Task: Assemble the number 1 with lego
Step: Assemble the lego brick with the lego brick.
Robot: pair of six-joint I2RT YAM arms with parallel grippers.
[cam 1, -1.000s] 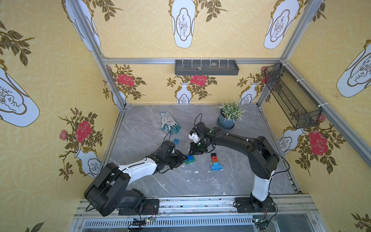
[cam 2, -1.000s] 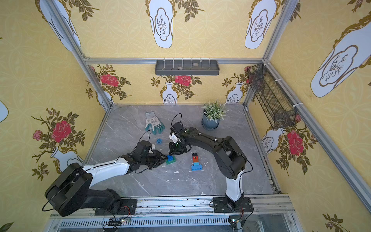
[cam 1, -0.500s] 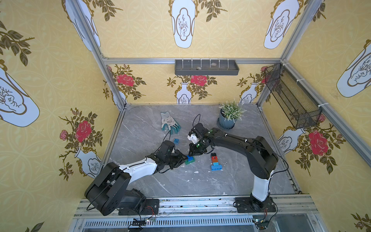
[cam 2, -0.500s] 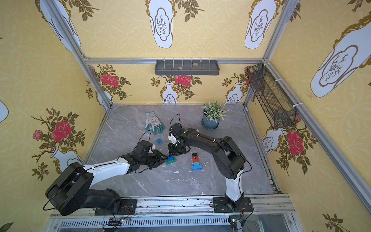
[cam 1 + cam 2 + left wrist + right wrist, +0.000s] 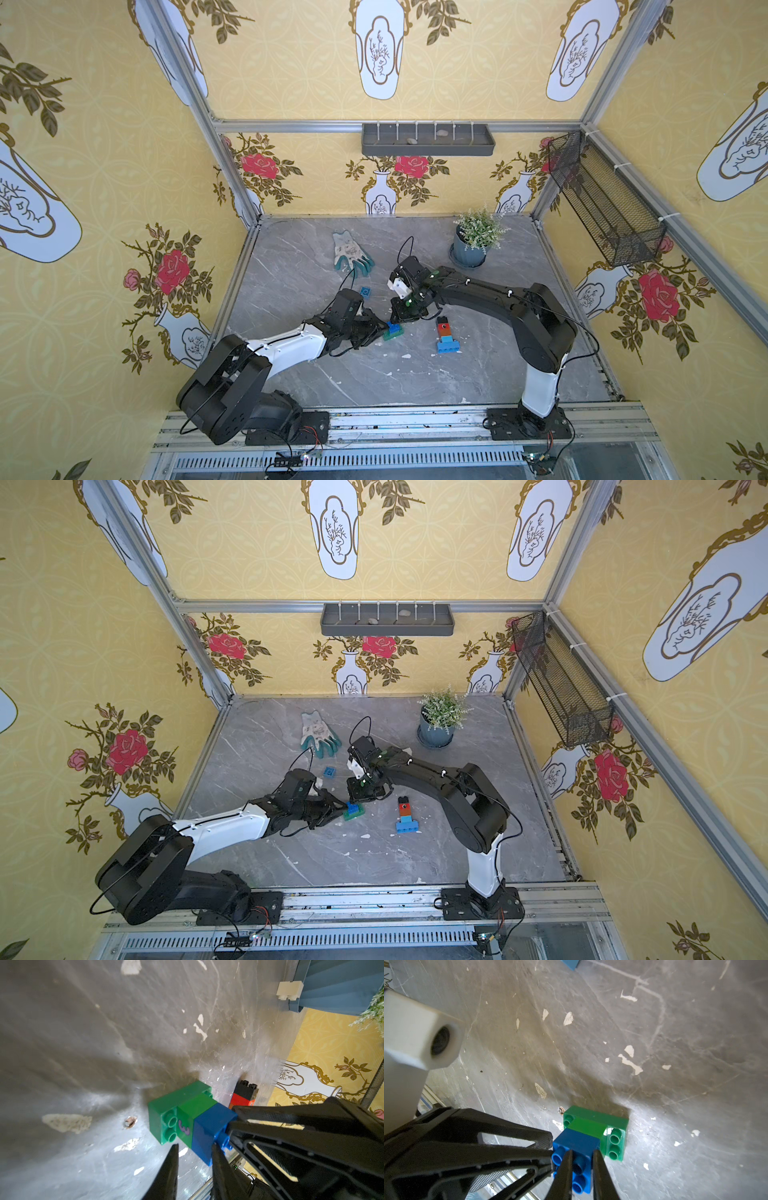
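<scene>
A small stack of lego stands upright mid-table: a long green brick (image 5: 166,1109), a green square brick with a purple 3 (image 5: 193,1109), and a blue brick (image 5: 395,327) (image 5: 577,1142). My right gripper (image 5: 582,1152) (image 5: 399,318) is shut on the blue brick's studs. My left gripper (image 5: 195,1147) (image 5: 340,808) meets the stack from the other side, jaws a little apart, one finger against the blue brick. A second lego column (image 5: 444,332) (image 5: 405,814) of black, red and orange ends on a long light blue brick. A loose blue brick (image 5: 365,291) lies behind.
A white brick (image 5: 289,990) lies beside the blue plant pot (image 5: 469,249). A work glove (image 5: 351,253) lies at the back. A grey wall tray (image 5: 428,139) and a black mesh basket (image 5: 606,199) hang on the walls. White flecks dot the grey table (image 5: 374,382).
Both arms have stayed at the green and blue stack. The left jaws have narrowed a little, and the right wrist has shifted slightly left.
</scene>
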